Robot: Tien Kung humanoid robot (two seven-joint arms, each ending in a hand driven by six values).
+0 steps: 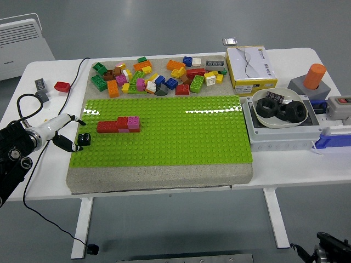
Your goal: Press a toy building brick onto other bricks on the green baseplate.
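Note:
The green baseplate (181,131) lies on a grey slab in the middle of the table. On its left part stands a small cluster of joined bricks: a dark red brick (107,127), a red brick (123,122) and a pink brick (133,123). My left hand (77,142) comes in from the left edge and its fingers stand open by a small black brick (85,139) at the plate's left edge, left of the cluster. My right arm (333,249) shows only as a black part at the bottom right corner, below the table.
A pile of loose coloured bricks (159,76) lies behind the plate. A red brick (61,86) and a grey brick (40,84) lie at the far left. A yellow box (250,67), a white bowl with black rings (282,107) and a grey tray (282,134) stand to the right. A black cable (33,104) loops at the left.

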